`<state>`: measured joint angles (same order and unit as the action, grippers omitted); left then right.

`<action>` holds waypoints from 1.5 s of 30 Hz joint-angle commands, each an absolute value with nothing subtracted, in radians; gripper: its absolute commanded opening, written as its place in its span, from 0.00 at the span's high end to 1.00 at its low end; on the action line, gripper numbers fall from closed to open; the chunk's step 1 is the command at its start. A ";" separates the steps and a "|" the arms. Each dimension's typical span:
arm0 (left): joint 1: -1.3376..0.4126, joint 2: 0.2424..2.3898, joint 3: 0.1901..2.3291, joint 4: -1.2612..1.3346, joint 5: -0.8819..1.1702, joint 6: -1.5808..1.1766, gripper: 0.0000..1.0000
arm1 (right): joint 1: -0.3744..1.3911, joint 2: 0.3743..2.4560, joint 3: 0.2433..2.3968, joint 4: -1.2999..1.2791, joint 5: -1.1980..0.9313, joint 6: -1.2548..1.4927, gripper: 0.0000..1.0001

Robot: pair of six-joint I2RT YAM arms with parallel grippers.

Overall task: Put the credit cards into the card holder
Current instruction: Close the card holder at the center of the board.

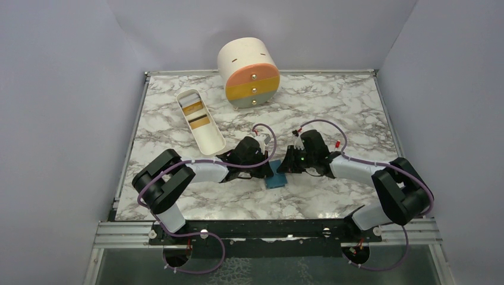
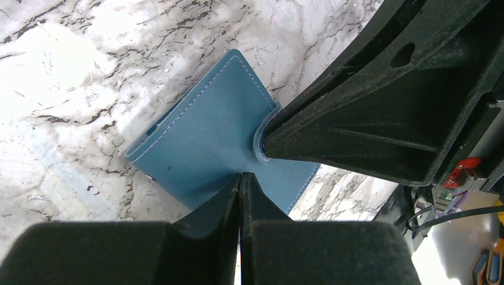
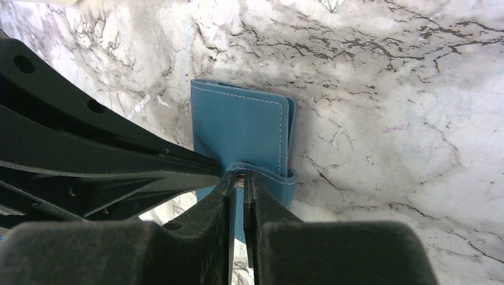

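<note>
Cards [image 1: 198,115] lie in a tray [image 1: 211,141] at back left, well apart from the closed blue holder [image 1: 276,180] at front centre. The left gripper [image 2: 240,176], fingers shut together, presses on the holder's face; the right gripper [image 3: 239,176] pinches its snap tab [image 3: 264,173]. Likely best: left pins, right lifts the tab up and rightward, where bare table [image 1: 333,119] leaves room, edges well off.

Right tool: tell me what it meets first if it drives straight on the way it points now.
The card holder. The right tool has its tips at the closing strap, seemingly pinching it, so any advance would press into the blue cover and the marble table beneath. Exact depth is hard to judge.
</note>
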<state>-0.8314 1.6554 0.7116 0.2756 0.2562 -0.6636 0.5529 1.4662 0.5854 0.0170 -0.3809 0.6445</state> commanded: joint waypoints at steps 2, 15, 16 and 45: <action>-0.835 1.666 0.684 0.250 0.242 -0.659 0.94 | 0.585 1.495 0.606 -0.075 -0.287 0.598 0.90; -0.835 1.668 0.682 0.250 0.240 -0.662 0.94 | 0.642 1.586 0.676 -0.196 -0.131 0.572 0.95; -0.834 1.667 0.680 0.252 0.241 -0.661 0.94 | 0.646 1.592 0.678 -0.205 -0.121 0.570 0.95; -0.834 1.315 0.693 0.070 0.011 -0.655 0.59 | 0.701 1.330 0.755 -0.337 -0.059 0.555 0.81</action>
<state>-0.8326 1.4227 0.6708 0.1436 0.0952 -0.6743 0.6945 1.4048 0.7136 -0.2726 -0.1131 0.5598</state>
